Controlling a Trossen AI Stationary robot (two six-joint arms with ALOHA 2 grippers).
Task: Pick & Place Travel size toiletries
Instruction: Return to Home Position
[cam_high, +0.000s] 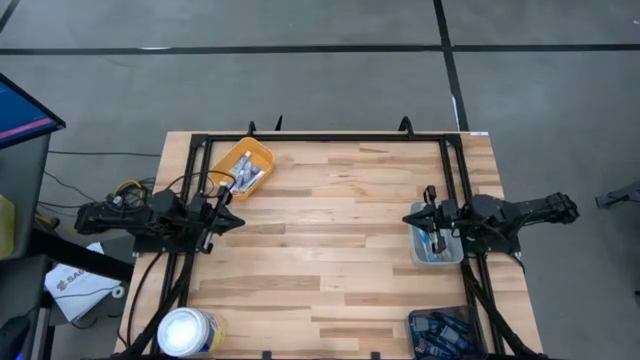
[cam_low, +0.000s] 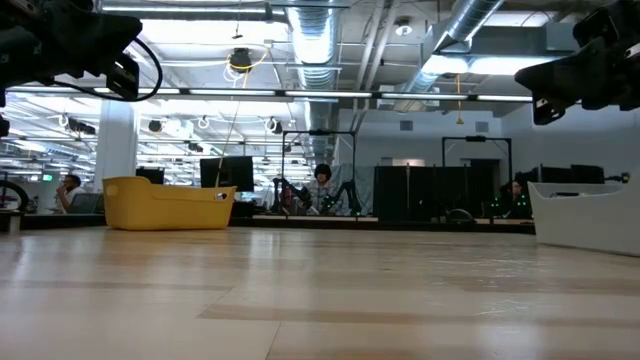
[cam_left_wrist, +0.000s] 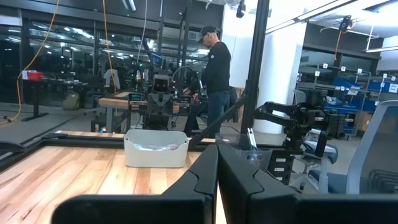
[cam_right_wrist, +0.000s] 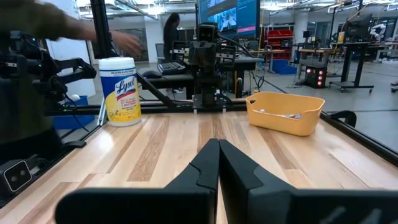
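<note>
Toiletries (cam_high: 250, 178): a few pale pieces lie in the yellow bin (cam_right_wrist: 286, 121), just ahead of the left pincer (cam_high: 232, 221) and off to one side. More lie in the gray bin (cam_left_wrist: 157, 154), directly under the right arm, just behind the right pincer (cam_high: 412, 218). Count in either bin: cannot tell.

Pincers: both raised off the table, fingers pressed together, nothing between them. They point at each other across the middle, well apart.

Step, judged: at rest. Sorting looks nearly done, though the yellow bin is not empty.

Risks:
- Right arm pulling back low could clip the gray bin's wall and shove it toward the table edge close behind it.
- Left arm swinging sideways could catch the yellow bin's rim.
- A person's hand (cam_right_wrist: 127, 42) shows blurred beyond the wipes tub (cam_right_wrist: 119, 90). A reach-in during motion would be the worst case.

Room: the bare wood between the pincers is wide open. Black frame rails (cam_high: 330, 138) hem both arms at the sides, so lift first, then retract.
</note>
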